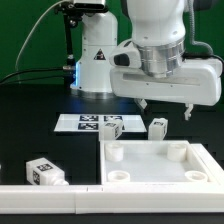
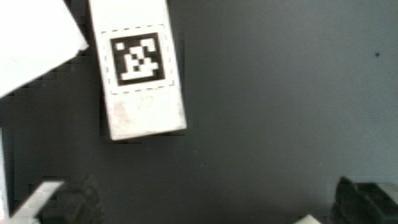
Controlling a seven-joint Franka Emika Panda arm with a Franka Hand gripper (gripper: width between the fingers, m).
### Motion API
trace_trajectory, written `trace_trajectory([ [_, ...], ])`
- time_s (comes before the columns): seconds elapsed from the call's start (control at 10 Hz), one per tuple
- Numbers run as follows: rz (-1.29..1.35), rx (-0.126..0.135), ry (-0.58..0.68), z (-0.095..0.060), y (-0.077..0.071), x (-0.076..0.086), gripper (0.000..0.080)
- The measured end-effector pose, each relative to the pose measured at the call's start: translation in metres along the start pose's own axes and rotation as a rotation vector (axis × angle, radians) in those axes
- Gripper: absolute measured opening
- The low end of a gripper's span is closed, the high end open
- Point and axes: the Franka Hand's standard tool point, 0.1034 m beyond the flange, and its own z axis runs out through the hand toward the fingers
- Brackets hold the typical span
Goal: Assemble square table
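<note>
The white square slab (image 1: 160, 178) with raised rim and round corner holes lies flat at the exterior view's right front. Two short white tagged legs lie just behind it, one (image 1: 112, 126) toward the middle and one (image 1: 158, 127) further right. A third leg (image 1: 45, 172) lies at the left front. My gripper (image 1: 166, 108) hangs open and empty above the slab's far edge, over the right-hand leg. In the wrist view a tagged leg (image 2: 143, 75) lies on the dark table beyond my open gripper (image 2: 205, 205), and a white corner (image 2: 32, 50) shows beside the leg.
The marker board (image 1: 82, 122) lies flat behind the legs. A long white rail (image 1: 50, 192) runs along the front edge and up the slab's right side. The robot's base (image 1: 95, 60) stands at the back.
</note>
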Motion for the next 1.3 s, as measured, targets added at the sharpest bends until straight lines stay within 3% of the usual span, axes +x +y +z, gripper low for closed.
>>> trace_trajectory([
  [0.3,-0.229,0.001,-0.197,0.012,0.006,0.009,0.0649],
  [0.5,-0.258,0.027,-0.353,0.014,0.006,0.015,0.0649],
  [0.8,-0.257,0.007,-0.565,0.018,0.008,0.008,0.0649],
  [0.9,-0.203,-0.027,-0.667,0.021,0.012,0.005,0.0649],
  [1.3,-0.195,-0.028,-0.683,0.025,0.010,0.009,0.0649],
])
